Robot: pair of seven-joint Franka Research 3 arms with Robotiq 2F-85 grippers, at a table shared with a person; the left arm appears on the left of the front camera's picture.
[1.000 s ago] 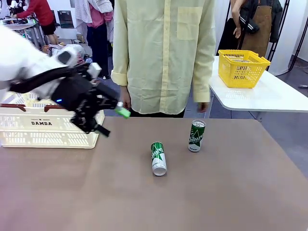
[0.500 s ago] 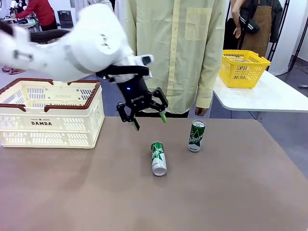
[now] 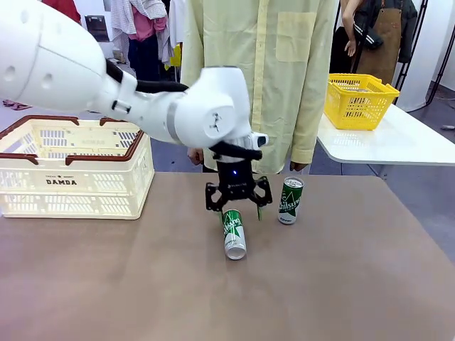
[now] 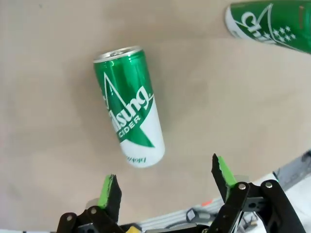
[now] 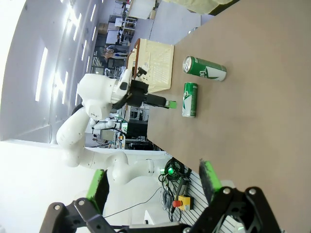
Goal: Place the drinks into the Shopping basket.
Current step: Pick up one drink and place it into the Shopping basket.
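Two drinks, we count: the lying can (image 3: 234,234), green, on its side mid-desk, and the upright can (image 3: 290,200), also green, near it on the right. One Shopping basket (image 3: 71,170) sits at the brown desk's (image 3: 142,284) left end, with a yellow basket (image 3: 359,99) on a white table behind. The left gripper (image 3: 239,212), by the basket a second ago, now hovers over the lying can, fingers apart. The right gripper (image 5: 154,177) has its fingers apart too.

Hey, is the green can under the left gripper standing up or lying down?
Lying down: the green can rests on its side on the table, its long printed side facing the open left gripper above it.
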